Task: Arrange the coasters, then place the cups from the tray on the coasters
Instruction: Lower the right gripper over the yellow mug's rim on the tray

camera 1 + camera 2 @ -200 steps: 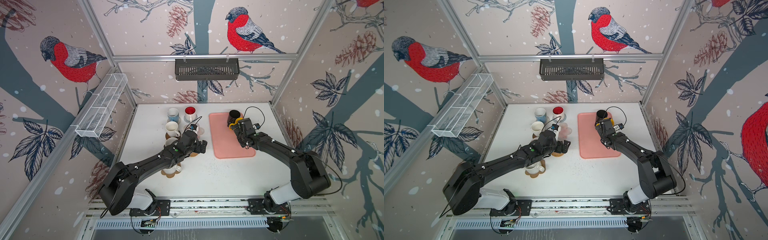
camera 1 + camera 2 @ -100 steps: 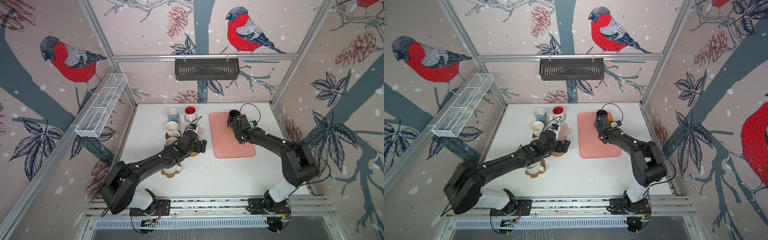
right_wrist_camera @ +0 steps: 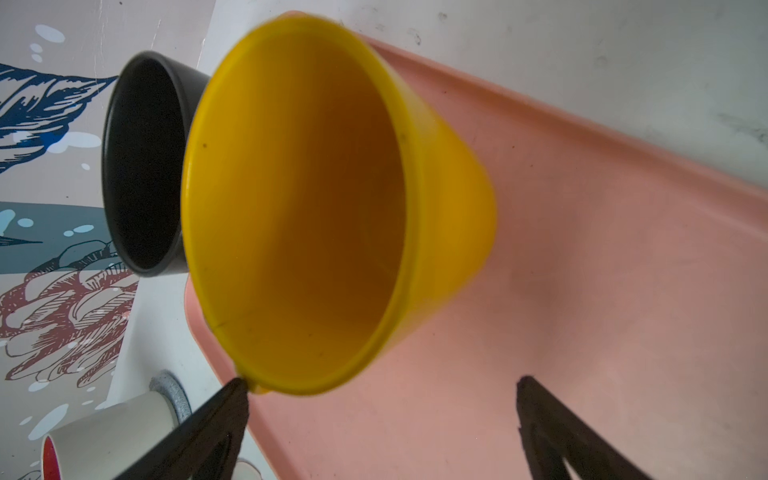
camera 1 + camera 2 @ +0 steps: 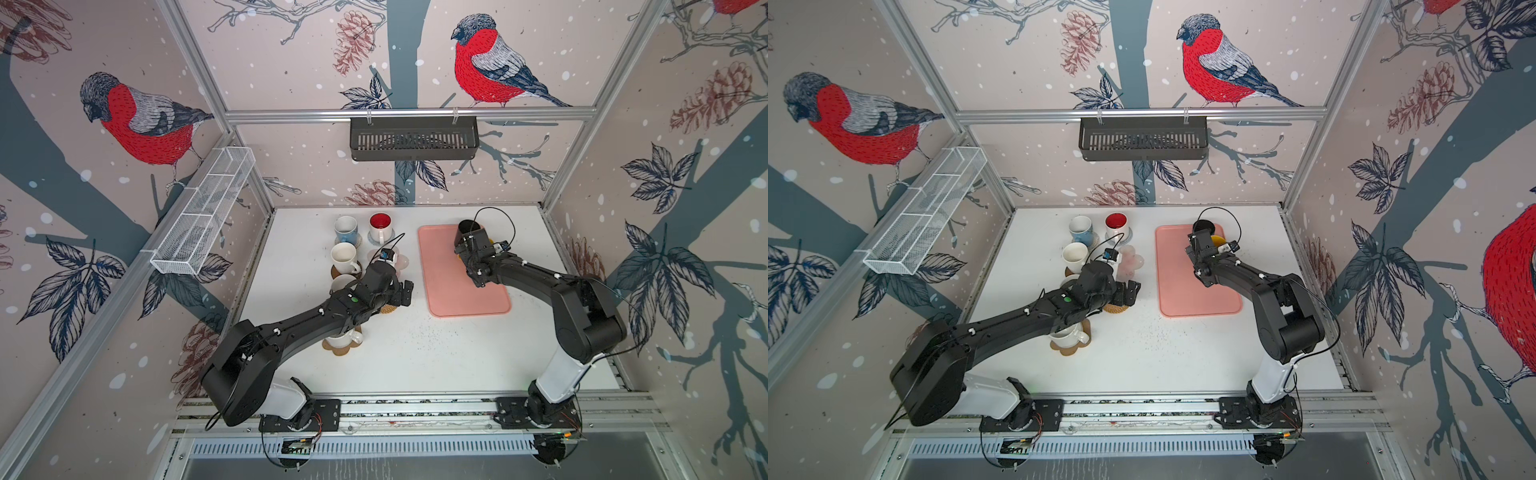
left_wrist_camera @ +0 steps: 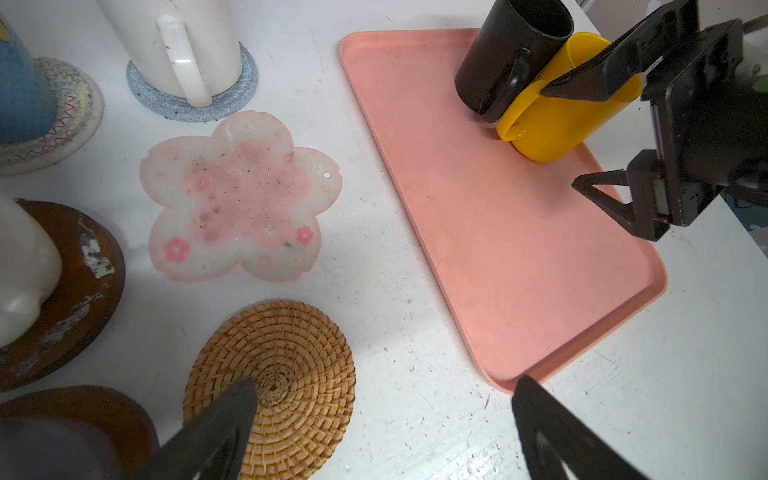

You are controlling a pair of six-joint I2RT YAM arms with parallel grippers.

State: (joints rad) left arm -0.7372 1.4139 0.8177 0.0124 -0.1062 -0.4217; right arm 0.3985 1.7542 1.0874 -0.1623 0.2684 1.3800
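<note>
The salmon-pink tray (image 4: 461,286) lies right of centre. A black cup (image 4: 468,227) and a yellow cup (image 4: 1217,240) stand side by side at its far end. My right gripper (image 3: 382,383) hangs open over the tray just by the yellow cup (image 3: 299,199), with one fingertip (image 3: 232,395) at its rim. My left gripper (image 5: 384,382) is open and empty, low over the table between the tan wicker coaster (image 5: 299,374) and the tray's near corner (image 5: 511,374). The pink flower coaster (image 5: 239,195) lies bare beside it.
Left of the tray, cups stand on coasters: light blue (image 4: 345,227), white with red inside (image 4: 379,224), white (image 4: 344,257), cream on a cork flower (image 4: 343,338). My left arm reaches over this group. A dark basket (image 4: 413,139) and a wire rack (image 4: 203,208) hang on the walls.
My right arm has drawn its elbow in and the gripper has crept toward the far end of the tray by the yellow cup. The left arm has stayed put.
</note>
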